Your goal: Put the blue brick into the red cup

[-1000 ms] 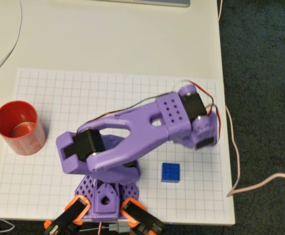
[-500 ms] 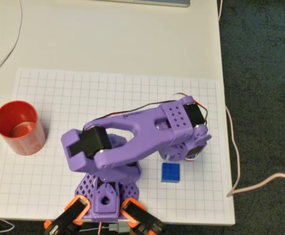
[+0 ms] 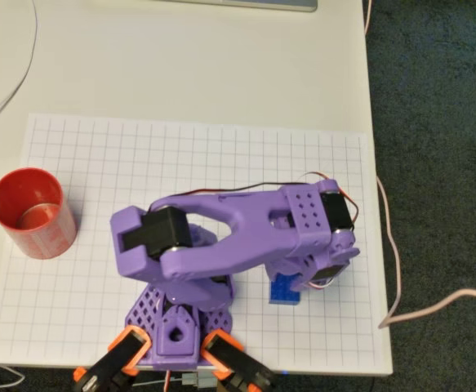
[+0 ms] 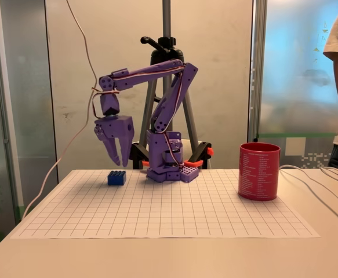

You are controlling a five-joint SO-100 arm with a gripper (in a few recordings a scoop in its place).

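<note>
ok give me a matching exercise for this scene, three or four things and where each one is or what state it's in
Things:
1. blue brick
2. red cup
3. pincer
4. grid sheet

Places or states:
A. open, hanging above the sheet
B. flat under everything
C. upright, right side in the fixed view
D. on the sheet, just below the fingertips

Pairs: 1-D, 2-C, 3-A, 4-B

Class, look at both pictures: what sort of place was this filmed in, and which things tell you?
Probably an office or lab: a tripod behind the white table, glass partitions, dark carpet.
</note>
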